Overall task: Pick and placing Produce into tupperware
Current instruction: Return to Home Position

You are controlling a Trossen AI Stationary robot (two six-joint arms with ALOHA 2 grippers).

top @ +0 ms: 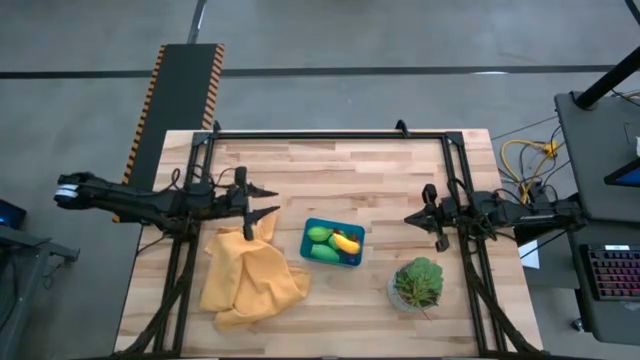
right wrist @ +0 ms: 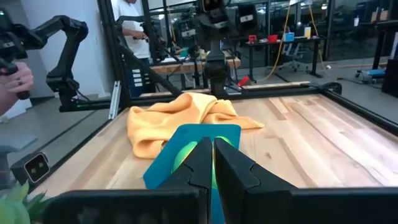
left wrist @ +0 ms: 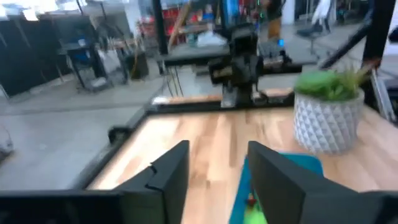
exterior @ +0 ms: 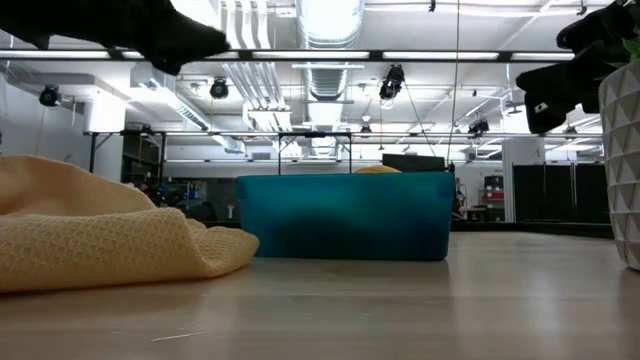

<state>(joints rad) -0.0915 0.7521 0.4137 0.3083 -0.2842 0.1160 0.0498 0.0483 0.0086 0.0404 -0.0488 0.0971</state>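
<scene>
Sitting slightly skewed — tupperware (top: 304, 242) long axis runs left-right.

Pretty bright and even all round. Light comes from the ceiling strip lights (exterior: 330, 18), which blow out to white glare in the low view. The table (top: 350, 170) only gets soft, faint shadows, and the tupperware (exterior: 345, 215) looks backlit, its near wall shaded.
</scene>
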